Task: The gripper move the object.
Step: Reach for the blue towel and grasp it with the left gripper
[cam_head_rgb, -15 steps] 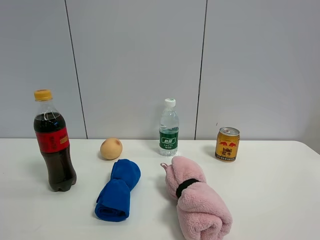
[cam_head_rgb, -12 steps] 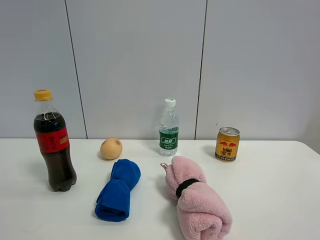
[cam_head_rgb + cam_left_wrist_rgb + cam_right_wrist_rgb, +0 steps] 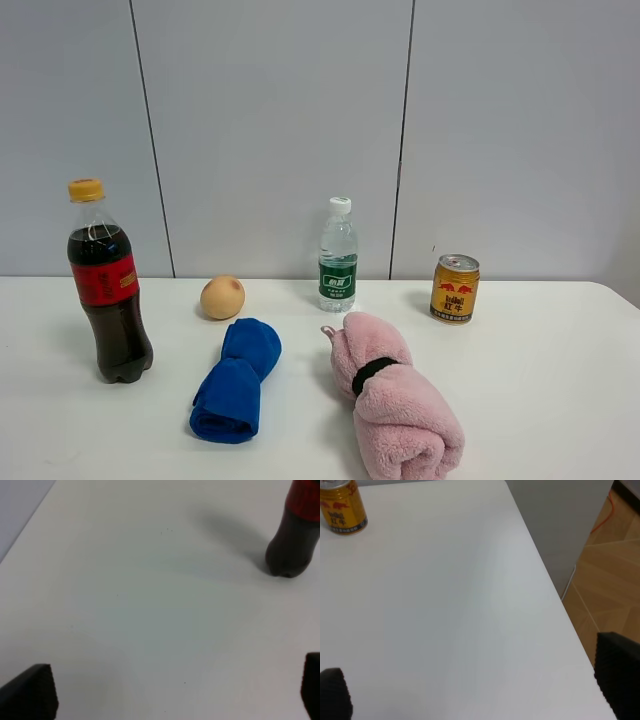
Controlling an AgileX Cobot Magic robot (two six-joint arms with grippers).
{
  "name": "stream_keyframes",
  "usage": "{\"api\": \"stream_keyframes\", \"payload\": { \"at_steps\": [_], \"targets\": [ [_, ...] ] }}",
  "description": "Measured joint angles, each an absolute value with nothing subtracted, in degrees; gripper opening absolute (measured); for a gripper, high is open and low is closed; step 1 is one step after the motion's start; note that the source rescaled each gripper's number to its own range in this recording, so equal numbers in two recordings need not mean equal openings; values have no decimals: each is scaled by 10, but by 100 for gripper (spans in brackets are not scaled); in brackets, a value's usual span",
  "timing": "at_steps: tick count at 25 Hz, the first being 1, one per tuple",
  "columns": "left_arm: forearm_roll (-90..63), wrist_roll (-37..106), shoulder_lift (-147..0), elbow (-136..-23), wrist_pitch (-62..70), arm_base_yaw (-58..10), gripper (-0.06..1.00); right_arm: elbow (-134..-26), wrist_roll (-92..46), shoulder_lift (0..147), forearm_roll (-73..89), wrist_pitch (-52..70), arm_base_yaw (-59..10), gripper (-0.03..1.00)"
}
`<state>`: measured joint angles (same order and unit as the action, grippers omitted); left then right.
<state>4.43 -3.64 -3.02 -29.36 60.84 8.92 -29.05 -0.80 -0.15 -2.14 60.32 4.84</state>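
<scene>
White table (image 3: 560,360): blue towel (image 3: 236,385) lies free; left gripper (image 3: 171,690), right gripper (image 3: 476,684): jaws wide, tips cropped.

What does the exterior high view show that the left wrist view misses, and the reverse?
Only the exterior high view shows the blue rolled towel, the pink rolled towel beside it, the water bottle, the gold can and the tan round object. Only the left wrist view shows the left pincer, its dark fingertips wide apart with nothing between them. Both show the cola bottle and the white table; the wrist view catches only the bottle's lower part.
</scene>
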Motion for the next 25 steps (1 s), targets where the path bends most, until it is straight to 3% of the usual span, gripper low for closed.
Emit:
{"api": "stream_keyframes", "payload": {
  "at_steps": [12, 25],
  "targets": [
    [0, 0, -55, -365, 615, 89, 100, -291, -8, -1, -21, 603, 48, 100],
    [-97, 49, -317, -546, 634, 89, 100, -291, -8, -1, -21, 603, 48, 100]
  ]
}}
